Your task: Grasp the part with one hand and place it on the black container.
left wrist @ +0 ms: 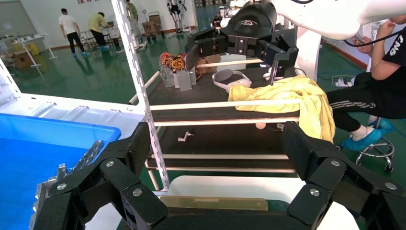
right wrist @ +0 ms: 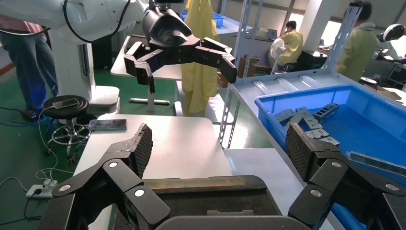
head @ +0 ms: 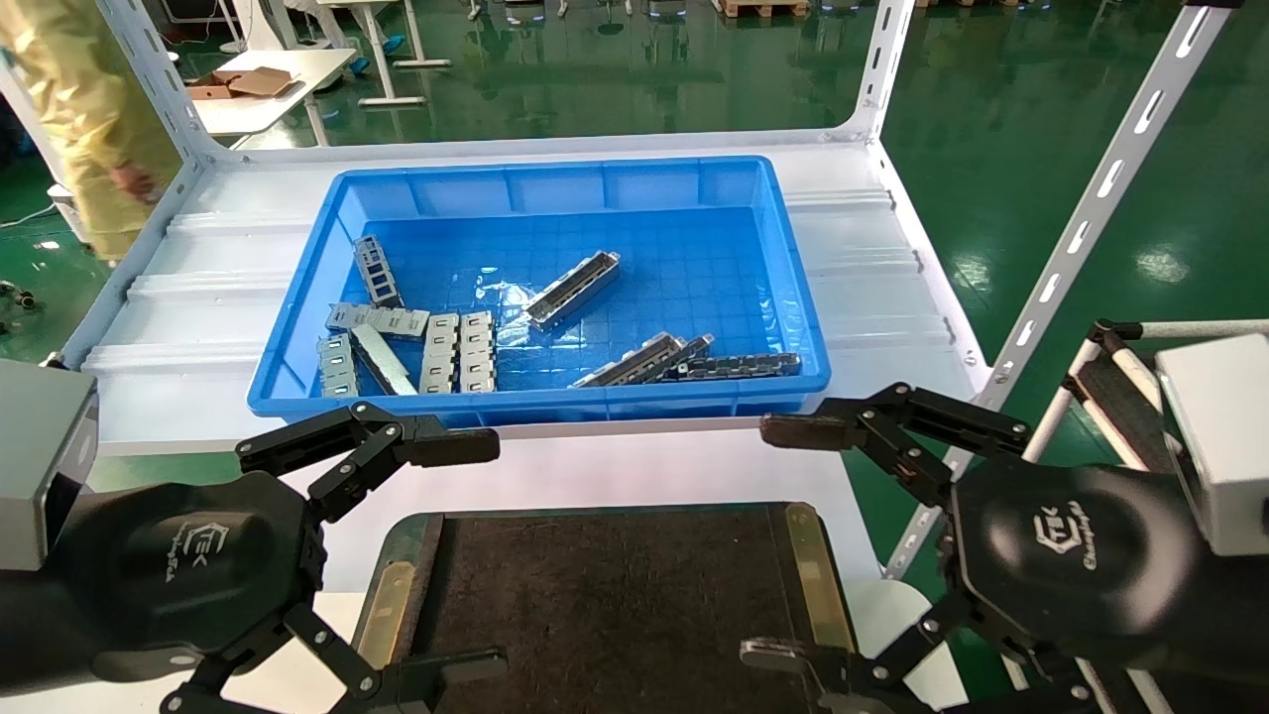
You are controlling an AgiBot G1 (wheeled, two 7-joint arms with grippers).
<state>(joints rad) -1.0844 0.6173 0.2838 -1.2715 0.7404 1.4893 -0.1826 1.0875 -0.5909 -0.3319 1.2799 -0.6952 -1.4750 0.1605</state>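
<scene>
A long silver-grey part lies slanted in the middle of the blue bin. A second long part lies near the bin's front wall. The black container, with brass strips on its left and right edges, sits on the table in front of the bin. My left gripper hovers open and empty over the container's left edge. My right gripper hovers open and empty over its right edge. The left wrist view shows the left gripper open, and the right wrist view shows the right gripper open above the container.
Short grey multi-slot blocks lie at the bin's left front. A dark chain-like strip lies at its right front. White slotted rack posts stand to the right. A person in yellow stands at the far left.
</scene>
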